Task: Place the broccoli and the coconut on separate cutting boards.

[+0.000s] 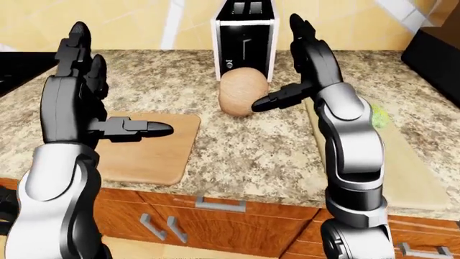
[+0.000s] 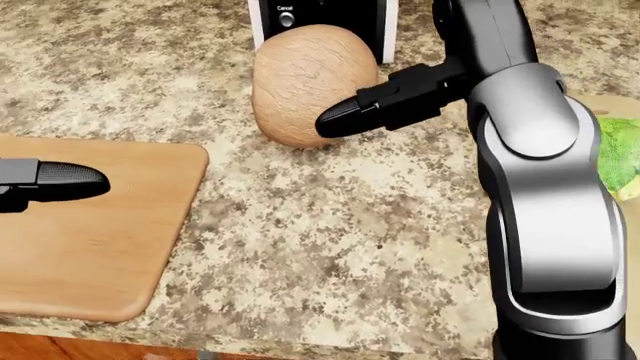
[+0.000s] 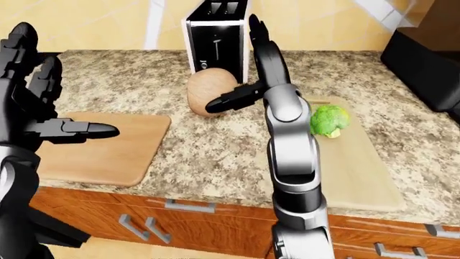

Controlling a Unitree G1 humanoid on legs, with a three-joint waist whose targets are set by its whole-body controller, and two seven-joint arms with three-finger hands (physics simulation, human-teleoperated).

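Note:
The brown coconut (image 2: pixel 305 82) stands on the granite counter just below the toaster (image 1: pixel 246 38). My right hand (image 1: pixel 291 70) is open, fingers upright, and its thumb (image 2: pixel 345 112) points left at the coconut's right side, touching or nearly so. The green broccoli (image 3: pixel 329 120) lies on the right cutting board (image 3: pixel 356 167), behind my right forearm in the head view. My left hand (image 1: pixel 108 91) is open and empty, with its thumb (image 2: pixel 60 180) held over the bare left cutting board (image 2: pixel 110 247).
A dark appliance (image 3: pixel 424 59) stands at the right end of the counter (image 2: pixel 330 225). A black stove edge (image 1: pixel 18 67) shows at far left. The counter's near edge drops to wooden drawers (image 1: pixel 215 224).

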